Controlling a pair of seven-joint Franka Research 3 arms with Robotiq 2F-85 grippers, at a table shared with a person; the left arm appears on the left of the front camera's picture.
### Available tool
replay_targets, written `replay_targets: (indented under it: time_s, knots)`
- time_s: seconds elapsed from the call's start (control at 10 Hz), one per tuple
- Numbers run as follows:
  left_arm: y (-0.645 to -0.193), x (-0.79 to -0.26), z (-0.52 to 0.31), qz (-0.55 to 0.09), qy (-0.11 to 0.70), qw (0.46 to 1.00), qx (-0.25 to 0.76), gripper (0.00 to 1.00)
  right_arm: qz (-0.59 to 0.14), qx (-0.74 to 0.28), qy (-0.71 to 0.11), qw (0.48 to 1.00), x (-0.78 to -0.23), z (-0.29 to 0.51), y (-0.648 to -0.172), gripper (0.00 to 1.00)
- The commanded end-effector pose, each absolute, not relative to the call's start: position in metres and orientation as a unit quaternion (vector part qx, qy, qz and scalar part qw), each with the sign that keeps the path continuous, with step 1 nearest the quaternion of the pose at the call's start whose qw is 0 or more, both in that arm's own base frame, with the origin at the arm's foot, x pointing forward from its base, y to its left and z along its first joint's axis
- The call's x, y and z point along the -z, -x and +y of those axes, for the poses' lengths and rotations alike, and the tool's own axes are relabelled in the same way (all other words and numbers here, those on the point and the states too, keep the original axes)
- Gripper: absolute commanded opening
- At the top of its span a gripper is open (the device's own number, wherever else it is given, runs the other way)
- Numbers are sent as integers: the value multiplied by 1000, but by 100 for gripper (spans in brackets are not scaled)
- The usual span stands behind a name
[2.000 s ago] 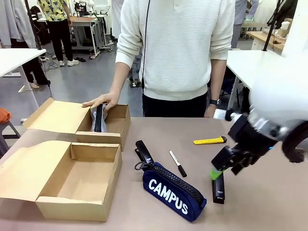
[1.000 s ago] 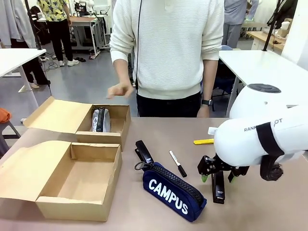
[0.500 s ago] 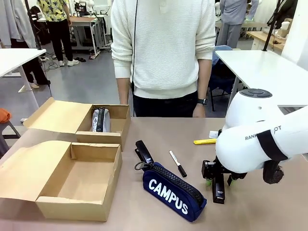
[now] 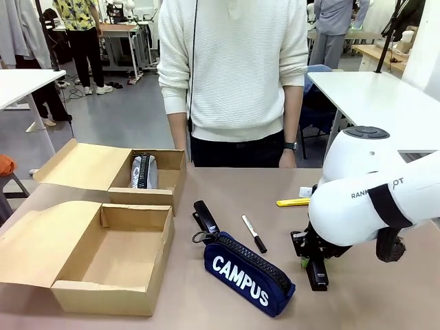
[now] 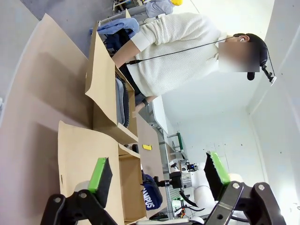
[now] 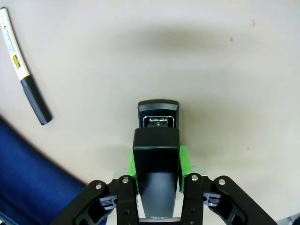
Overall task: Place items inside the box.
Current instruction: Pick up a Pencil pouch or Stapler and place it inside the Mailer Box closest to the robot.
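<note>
Two grippers: the right gripper (image 6: 158, 164) is clamped on the black stapler (image 6: 158, 119), green pads on both sides; the left gripper (image 5: 158, 171) has its fingers wide apart.
Stapler place: flat on the table (image 4: 385, 302), just right of the CAMPUS pencil case (image 4: 249, 273), well apart from the box (image 4: 110, 292).
Stapler axis: long axis runs near-to-far, in line with the fingers, stapling end pointing away from the wrist.

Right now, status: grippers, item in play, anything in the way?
Left gripper open, holding nothing. Right gripper clamped on black stapler, stapler on table. Box lid open. CAMPUS pencil case lies between stapler and box.
</note>
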State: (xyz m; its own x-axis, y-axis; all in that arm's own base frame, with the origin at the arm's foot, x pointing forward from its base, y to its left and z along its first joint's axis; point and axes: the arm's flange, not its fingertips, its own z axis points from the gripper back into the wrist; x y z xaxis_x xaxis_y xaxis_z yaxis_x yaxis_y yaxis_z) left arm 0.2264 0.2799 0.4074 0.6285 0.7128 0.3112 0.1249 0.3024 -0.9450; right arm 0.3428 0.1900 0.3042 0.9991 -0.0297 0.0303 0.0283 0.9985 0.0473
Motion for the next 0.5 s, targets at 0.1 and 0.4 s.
replay_targets:
  time_s: [0.1,0.4]
  knots:
    - [-225,-407,277,-390,557,706,-199,100,-13,24,-11,1000,-304,194,-344,0]
    - [-225,-407,277,-390,557,706,-199,100,-30,-50,-59,997,-381,177,-308,0]
